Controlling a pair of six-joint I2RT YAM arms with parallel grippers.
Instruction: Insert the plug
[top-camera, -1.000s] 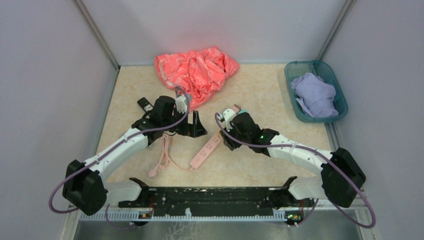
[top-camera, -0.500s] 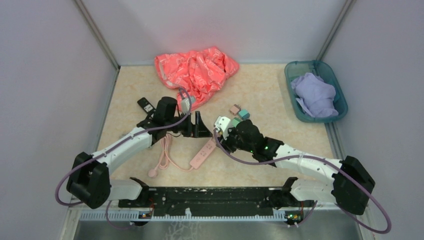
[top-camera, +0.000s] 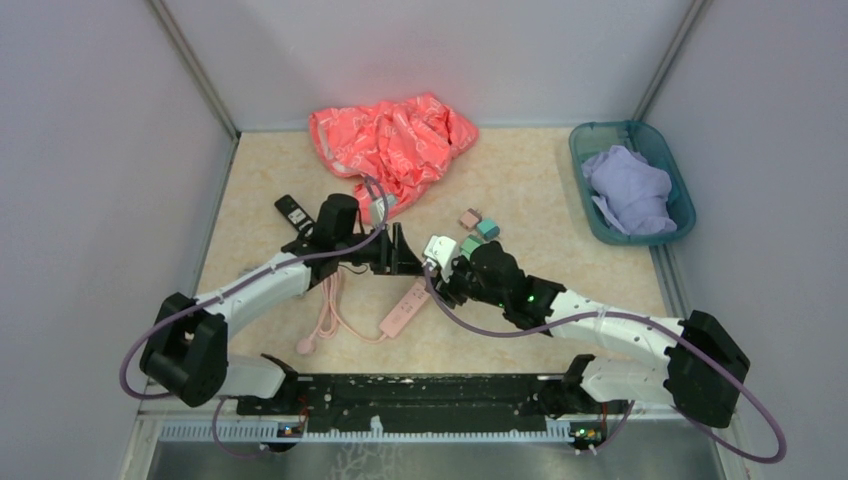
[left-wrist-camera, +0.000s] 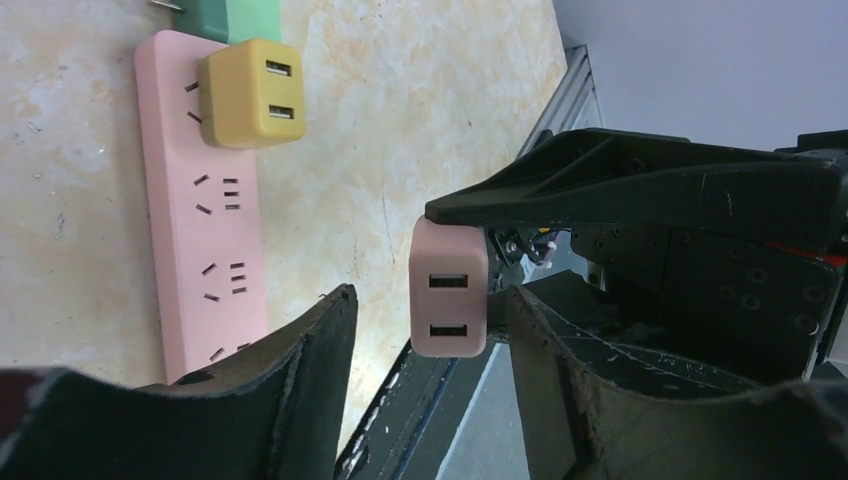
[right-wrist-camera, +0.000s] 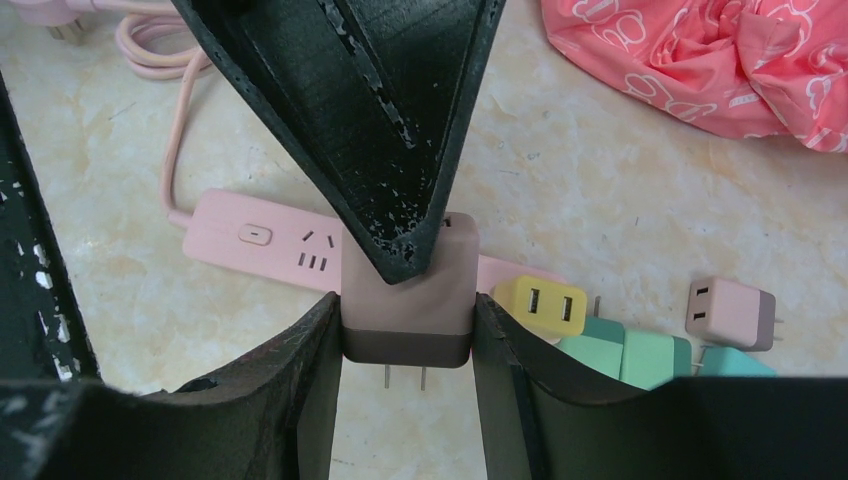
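Observation:
My right gripper (right-wrist-camera: 407, 310) is shut on the plug (right-wrist-camera: 408, 300), a pink adapter with a brown base; its two prongs point down at the table. In the left wrist view the plug (left-wrist-camera: 449, 300) shows its two USB ports between my left gripper's fingers. The left gripper (left-wrist-camera: 428, 300) is open around it, with a wide gap on one side. Neither left fingertip (right-wrist-camera: 400, 255) touches the plug yet. The pink power strip (top-camera: 405, 305) lies just below both grippers, with a yellow adapter (left-wrist-camera: 250, 92) seated in it. In the top view, my left gripper (top-camera: 400, 250) and right gripper (top-camera: 440, 262) meet above the strip.
Loose green adapters (right-wrist-camera: 625, 352) and a pink one (right-wrist-camera: 730, 312) lie beyond the strip. The strip's pink cable (top-camera: 325, 310) coils to the left. A red-pink cloth (top-camera: 395, 145) sits at the back, a teal bin (top-camera: 680, 215) with lilac cloth at the right.
The right arm has carried the plug left and nearer, to the left gripper. The left gripper has slid slightly right and its fingers have narrowed around the plug.

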